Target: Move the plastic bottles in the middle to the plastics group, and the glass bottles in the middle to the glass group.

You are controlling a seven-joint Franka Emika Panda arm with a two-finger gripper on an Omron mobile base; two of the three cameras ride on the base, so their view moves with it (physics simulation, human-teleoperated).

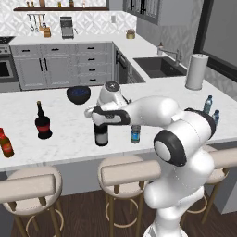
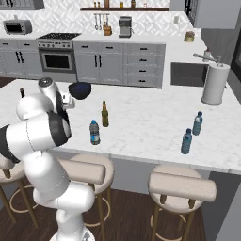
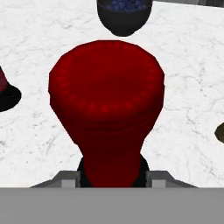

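A: Tool (image 3: pixel 112 177) clamped on the wine bottle (image 1: pixel 101 134), fingers (image 3: pixel 65 179) tight either side of the red foil neck, seen from above in the hand view.

B: Standing mid-surface (image 1: pixel 65 139), base planted, upright. Water bottle (image 1: pixel 135 134) just beside it, right there!

A: And the beer bottle (image 2: pixel 105 114) close behind. Tight quarters. Best lifted straight up first, clear of both, then carried across.

B: Kept vertical too — held high on the neck, heavy below, likely to swing. Slow on the turn.

A: Headed where?

B: Glass group, far left: squat bottle (image 1: pixel 42 122) with the red label, orange-red one (image 1: pixel 5 143) at the edge. Set down near them, not touching.

A: Plastics group (image 2: pixel 192 133) well apart at the other end. Not for this one.

B: Containers? Dark bowl (image 1: pixel 78 94) beyond the tool, something blue inside — can't tell what. Sink (image 1: pixel 159 66) further back, looks bare.
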